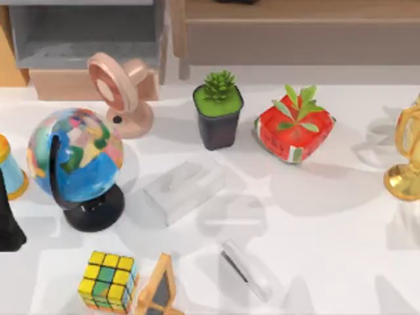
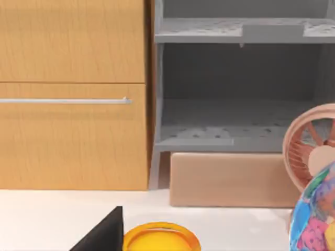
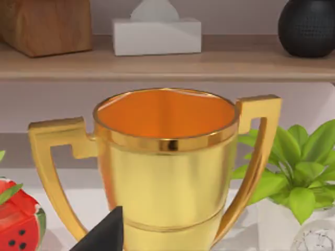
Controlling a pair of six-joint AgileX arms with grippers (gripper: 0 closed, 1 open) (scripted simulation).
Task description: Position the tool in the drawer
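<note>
**Tool lying untouched on the table, drawer standing shut, task not yet begun**

The tool (image 1: pixel 246 269), a slim whitish-grey bar with a dark stripe along one edge, is lying flat on the white table (image 1: pixel 341 249) near the front edge, slightly right of centre in the top view; nothing is gripping or touching it. A clear box (image 1: pixel 184 190) is sitting just behind it, and a Rubik's cube (image 1: pixel 108 281) is resting well to its left. Farther back, a potted succulent (image 1: pixel 218 108) and a red watermelon-patterned planter (image 1: pixel 294 131) are standing side by side; a globe (image 1: pixel 75 164) and a small pink fan (image 1: pixel 118 92) are occupying the left side. The drawer (image 1: pixel 85 39) is sitting shut at the back left, beside a bare grey shelf; the left wrist view is facing its tan front panel (image 2: pixel 235 180). The right wrist view is facing a gold trophy (image 3: pixel 165 167) at the table's right edge. Whether either pincer is apart or together, I cannot tell. Everything appears left to do: opening the drawer, grasping, carrying, and placing.
</note>
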